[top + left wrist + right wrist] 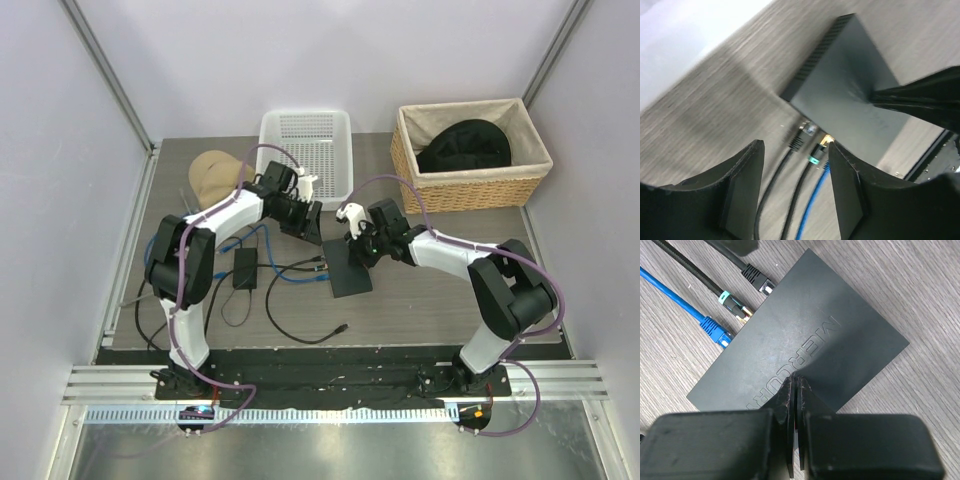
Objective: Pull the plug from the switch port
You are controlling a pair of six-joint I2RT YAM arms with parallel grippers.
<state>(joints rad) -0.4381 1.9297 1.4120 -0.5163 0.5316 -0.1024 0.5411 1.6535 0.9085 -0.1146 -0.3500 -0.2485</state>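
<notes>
Fingers of the right hand were pressed together, tips down on the switch lying flat on the table. Left hand hovered, fingers apart, just short of three plugs at the switch's port edge.

White arms, purple cables, black tools

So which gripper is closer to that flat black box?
The right. The right gripper, shut, presses on top of the switch; the left gripper hangs open just off its socket edge, by the plugs.
</notes>
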